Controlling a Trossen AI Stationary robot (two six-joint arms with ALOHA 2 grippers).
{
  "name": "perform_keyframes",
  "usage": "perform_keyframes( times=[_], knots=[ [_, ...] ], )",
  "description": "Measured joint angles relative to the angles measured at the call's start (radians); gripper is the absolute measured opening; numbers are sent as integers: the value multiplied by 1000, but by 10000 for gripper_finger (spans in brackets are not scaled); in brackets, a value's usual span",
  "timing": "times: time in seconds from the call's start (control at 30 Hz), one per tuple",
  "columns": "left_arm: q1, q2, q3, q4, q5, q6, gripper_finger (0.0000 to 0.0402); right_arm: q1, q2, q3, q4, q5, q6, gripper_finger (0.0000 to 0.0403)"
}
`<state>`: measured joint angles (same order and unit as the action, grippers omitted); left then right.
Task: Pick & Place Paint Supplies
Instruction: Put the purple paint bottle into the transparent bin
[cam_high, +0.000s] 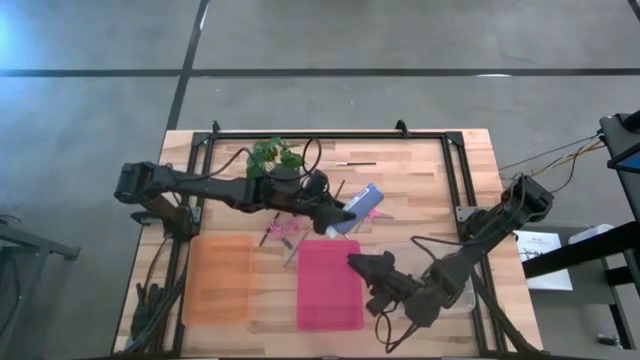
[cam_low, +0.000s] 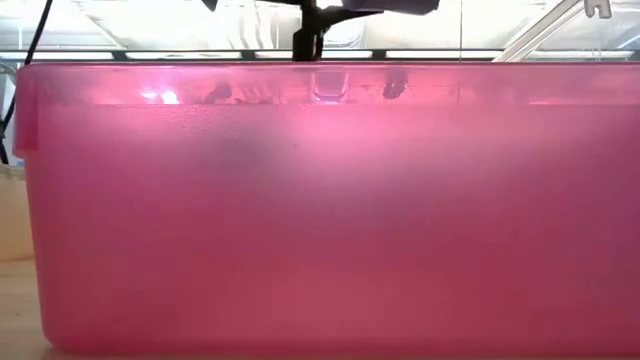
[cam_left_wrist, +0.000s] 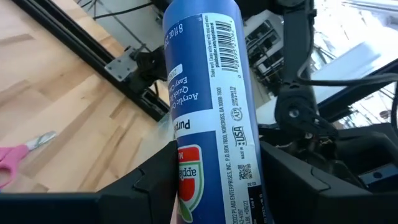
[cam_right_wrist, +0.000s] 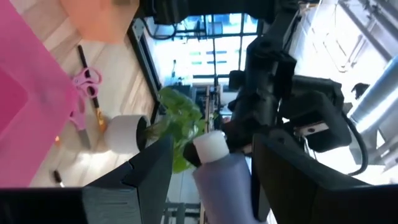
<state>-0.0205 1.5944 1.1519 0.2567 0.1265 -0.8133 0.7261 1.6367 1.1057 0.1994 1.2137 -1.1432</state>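
Above the middle of the wooden table (cam_high: 420, 190), just past the far edge of the pink bin (cam_high: 329, 284), the left gripper (cam_high: 338, 218) holds a blue-and-white paint bottle (cam_high: 362, 204), its fingers (cam_left_wrist: 149, 180) closed on the bottle's upper body. The left wrist view shows the blue label filling the frame between the two dark fingers, and the right wrist view shows the bottle's white cap (cam_right_wrist: 211, 147) pointing toward the right arm. The bottle is tilted and clear of the table.

The right gripper (cam_high: 365, 267) hangs over the right side of the pink bin, its fingers (cam_right_wrist: 149, 168) spread apart with nothing between them.

To the left of the pink bin stands an orange bin (cam_high: 218, 279). Between the two bins, toward the far side, lie pink-handled scissors (cam_high: 283, 231) beside dark-handled brushes (cam_high: 291, 250). Another thin brush (cam_high: 357, 162) lies by itself near the far edge of the table. A green potted plant (cam_high: 274, 157) in a white pot (cam_right_wrist: 122, 132) stands behind the left arm.

In the low view the pink bin's wall fills nearly the whole frame.
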Motion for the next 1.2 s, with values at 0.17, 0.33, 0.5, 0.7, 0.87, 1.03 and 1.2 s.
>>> perform_keyframes(
  times=[0.17,0.33,0.5,0.7,0.87,1.03,1.2],
  knots=[
    [-19,0,0,33,1,-25,203,-2,0,0,29,-28,-43,217],
    [-28,27,0,119,-7,-70,203,-11,0,0,76,-49,-96,217],
    [-29,72,0,191,-6,-120,203,-12,0,0,84,-53,-122,217],
    [-31,103,0,245,-7,-138,203,-11,0,0,86,-40,-135,217],
    [-39,106,0,253,-12,-139,203,-15,0,0,88,-36,-143,217],
    [-53,106,0,280,-35,-139,203,-29,0,-1,88,-36,-144,217],
    [-57,106,0,279,-37,-139,203,-45,1,-3,87,-35,-149,217]
  ],
)
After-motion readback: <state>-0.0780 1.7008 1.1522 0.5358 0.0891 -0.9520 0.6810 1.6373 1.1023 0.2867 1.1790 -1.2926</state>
